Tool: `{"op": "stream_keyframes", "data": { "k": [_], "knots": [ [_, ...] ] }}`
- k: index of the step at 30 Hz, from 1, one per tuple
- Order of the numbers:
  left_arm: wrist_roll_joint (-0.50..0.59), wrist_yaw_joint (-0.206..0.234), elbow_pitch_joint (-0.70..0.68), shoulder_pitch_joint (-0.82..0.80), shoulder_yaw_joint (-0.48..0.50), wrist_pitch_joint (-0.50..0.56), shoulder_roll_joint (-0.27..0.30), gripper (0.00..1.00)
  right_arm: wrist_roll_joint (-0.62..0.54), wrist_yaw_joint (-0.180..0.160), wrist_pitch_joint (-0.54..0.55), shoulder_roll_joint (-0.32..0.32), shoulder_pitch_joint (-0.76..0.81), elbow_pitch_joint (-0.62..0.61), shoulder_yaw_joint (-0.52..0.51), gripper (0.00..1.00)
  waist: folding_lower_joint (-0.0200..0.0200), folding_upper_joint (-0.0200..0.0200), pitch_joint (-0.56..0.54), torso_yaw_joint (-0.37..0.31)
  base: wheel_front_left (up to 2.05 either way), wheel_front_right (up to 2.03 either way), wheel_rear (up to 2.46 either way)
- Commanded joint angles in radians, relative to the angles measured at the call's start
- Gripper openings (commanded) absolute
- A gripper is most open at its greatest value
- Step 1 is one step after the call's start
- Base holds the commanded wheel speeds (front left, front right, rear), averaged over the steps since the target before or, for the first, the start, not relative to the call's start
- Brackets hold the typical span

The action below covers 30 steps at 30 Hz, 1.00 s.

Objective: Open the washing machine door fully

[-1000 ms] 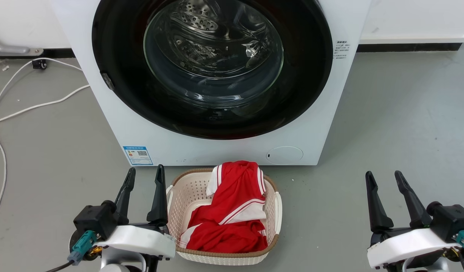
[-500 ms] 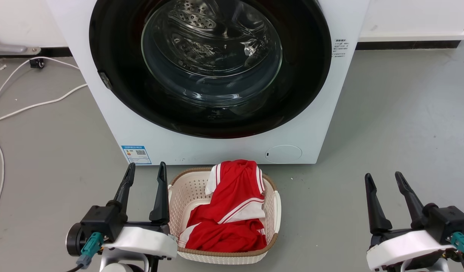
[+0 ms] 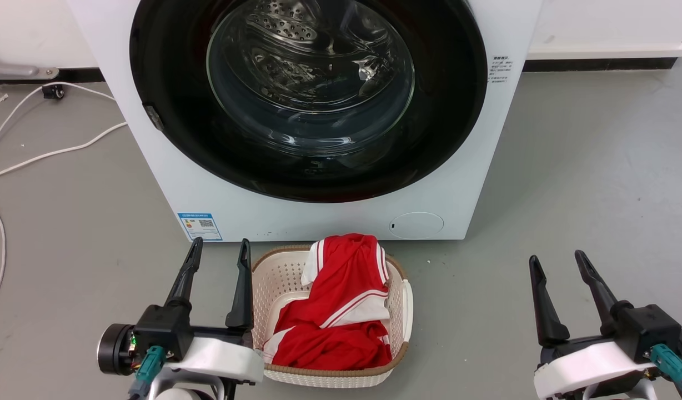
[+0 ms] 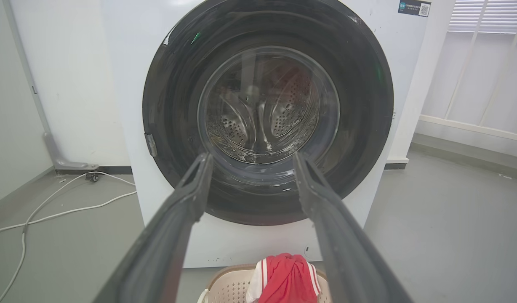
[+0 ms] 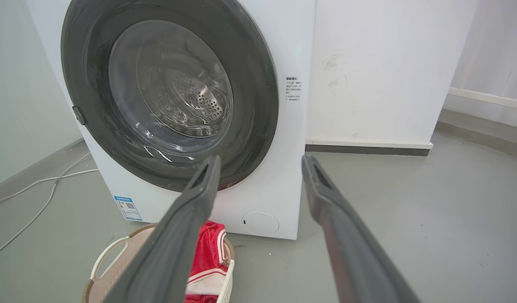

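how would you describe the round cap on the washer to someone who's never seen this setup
Start at the big white washing machine, under its black round door. Low on the front, toward the right corner as the robot faces it, sits the round cap. It is plain white, unlike the blue rectangular label at the opposite lower corner.

Glossy black plastic and clear glass are seen on the washing machine door (image 3: 441, 111), above red cloth (image 3: 341, 311) in perforated cream plastic.
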Motion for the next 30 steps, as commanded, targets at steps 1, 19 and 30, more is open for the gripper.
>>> {"op": "stream_keyframes", "data": {
  "k": [1,19,30],
  "knots": [
    [0.019,0.003,-0.001,0.012,-0.002,-0.008,0.0,1.0,-0.018,0.0,-0.006,0.004,0.006,-0.004,0.001,1.0,0.0,0.0,0.0,0.0,0.0,0.0,0.0],
    [0.041,0.008,0.013,0.016,-0.001,-0.018,-0.001,1.0,-0.024,0.0,-0.024,0.004,0.005,0.003,0.006,1.0,0.0,0.0,0.004,-0.005,0.0,0.0,0.0],
    [0.027,0.015,0.017,0.02,-0.002,-0.018,-0.001,1.0,0.045,0.0,-0.03,0.004,0.005,0.014,0.019,0.0,0.0,0.0,-0.002,-0.007,0.0,0.0,0.0]
  ]
}}
